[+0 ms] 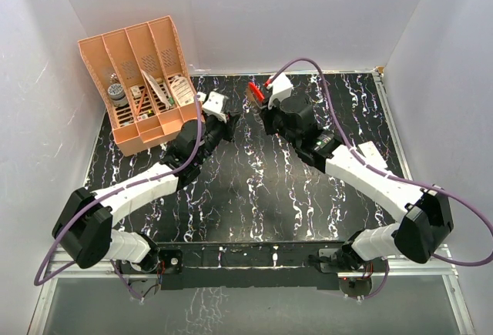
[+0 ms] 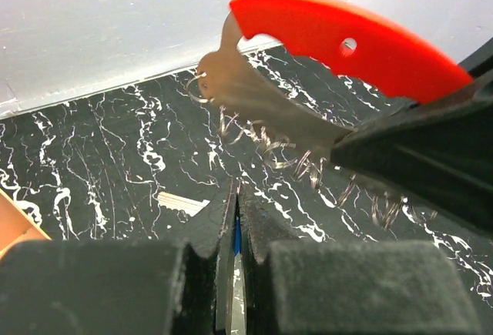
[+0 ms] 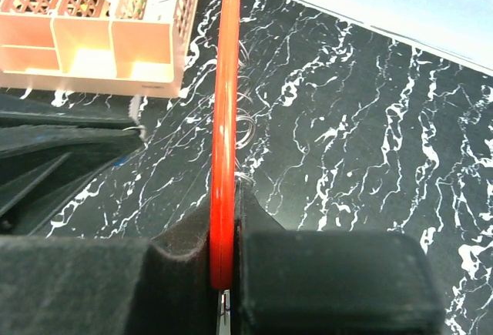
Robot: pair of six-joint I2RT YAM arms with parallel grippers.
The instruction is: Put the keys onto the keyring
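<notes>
Two arms: my left arm, right arm angle inward.
Both wrists: left claw pinches key (blue sliver).
Right wrist: right claw clamps keyring edge-on.

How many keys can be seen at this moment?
1. A blue-headed key is pinched in the shut left gripper, with only a sliver of it showing in the left wrist view. More could be hidden in the orange organizer.
</notes>
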